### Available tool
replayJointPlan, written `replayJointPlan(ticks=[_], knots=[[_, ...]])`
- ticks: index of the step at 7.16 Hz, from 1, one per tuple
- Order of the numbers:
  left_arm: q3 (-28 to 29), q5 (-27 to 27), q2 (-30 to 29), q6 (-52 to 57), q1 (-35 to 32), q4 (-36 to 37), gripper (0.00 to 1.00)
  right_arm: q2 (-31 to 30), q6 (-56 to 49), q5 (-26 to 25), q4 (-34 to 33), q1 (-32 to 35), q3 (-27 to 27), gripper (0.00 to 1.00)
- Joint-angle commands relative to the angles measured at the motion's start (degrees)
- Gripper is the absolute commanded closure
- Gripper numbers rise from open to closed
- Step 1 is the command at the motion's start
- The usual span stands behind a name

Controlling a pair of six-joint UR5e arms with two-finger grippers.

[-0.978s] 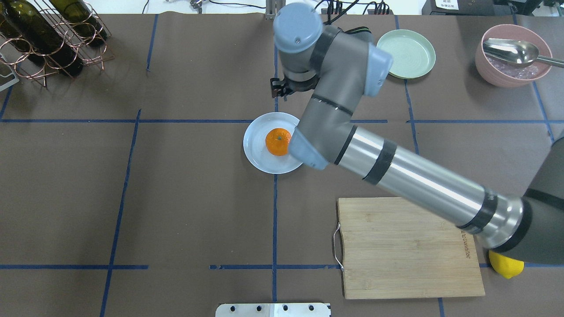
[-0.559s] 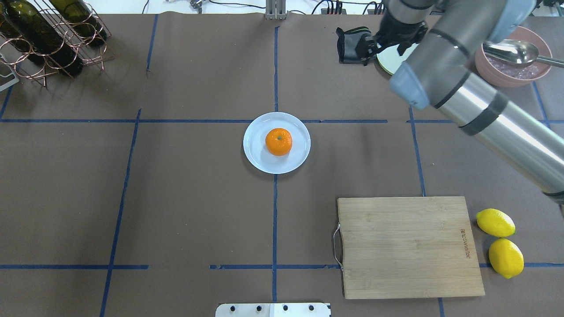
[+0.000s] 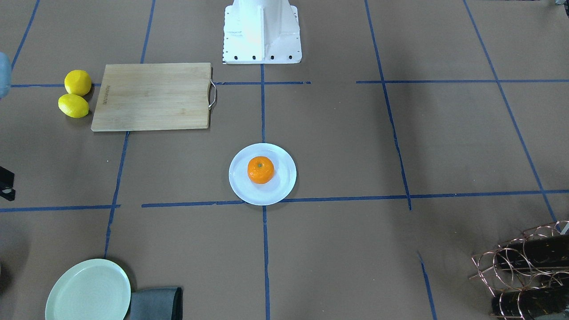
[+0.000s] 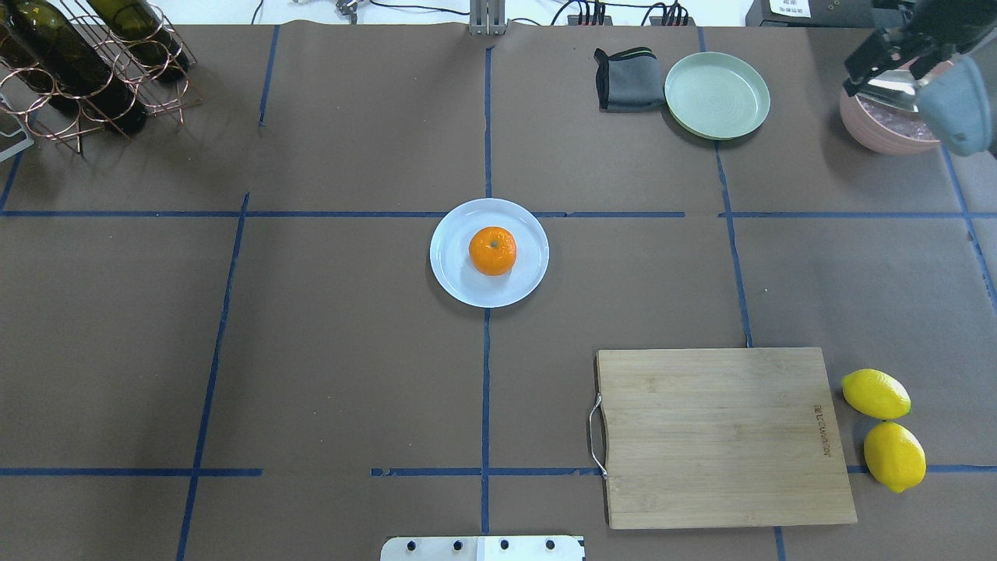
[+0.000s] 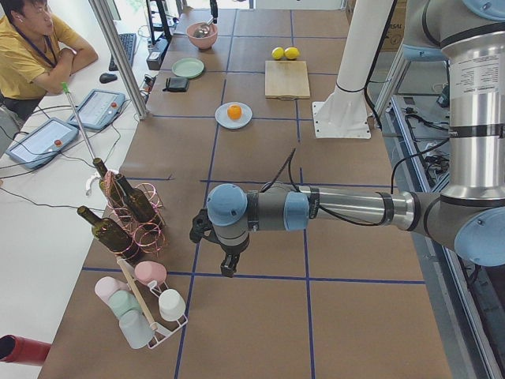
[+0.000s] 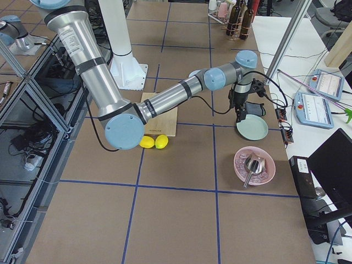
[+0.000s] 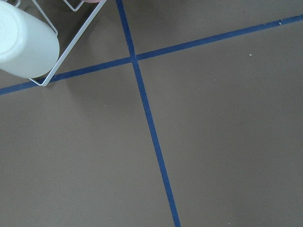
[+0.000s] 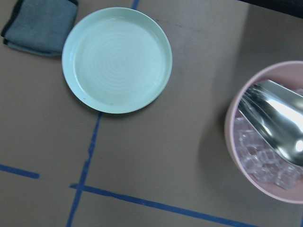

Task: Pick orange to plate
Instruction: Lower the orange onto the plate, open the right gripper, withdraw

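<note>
The orange (image 4: 492,251) rests in the middle of the white plate (image 4: 449,274) at the table's centre, also seen as the orange (image 3: 260,169) on the plate (image 3: 239,186) from the front. Nothing touches it. My right gripper (image 4: 888,58) hangs far to the right at the back, over the pink bowl's edge, its fingers apart and empty; the right side view shows the gripper (image 6: 240,115) beside the mint plate. My left gripper (image 5: 226,271) points down over bare table near the cup rack, far from the plate; I cannot tell if it is open.
A mint-green plate (image 4: 717,95) and a grey cloth (image 4: 623,79) lie at the back right beside a pink bowl (image 4: 880,128) holding ice and a metal scoop. A wooden board (image 4: 720,436) and two lemons (image 4: 876,393) sit front right. A bottle rack (image 4: 86,70) stands back left.
My right arm has swung away from over the white plate to the far back right, past the mint plate. The orange has stayed still on the plate.
</note>
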Motion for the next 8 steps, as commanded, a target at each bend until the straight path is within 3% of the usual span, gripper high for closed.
replayJointPlan(ticks=[1, 4, 8], knots=[[-0.69, 0.21, 0.11, 0.06, -0.12, -0.07, 0.00, -12.14, -7.69, 2.48, 0.16, 6.01, 2.21, 0.00], [-0.52, 0.47, 0.29, 0.76, -0.20, -0.16, 0.00, -23.69, -15.99, 4.05, 0.16, 14.79, 3.35, 0.00], [-1.49, 0.65, 1.96, 0.76, -0.20, -0.60, 0.00, -26.52, -16.00, 4.60, 0.25, 16.14, 3.80, 0.00]])
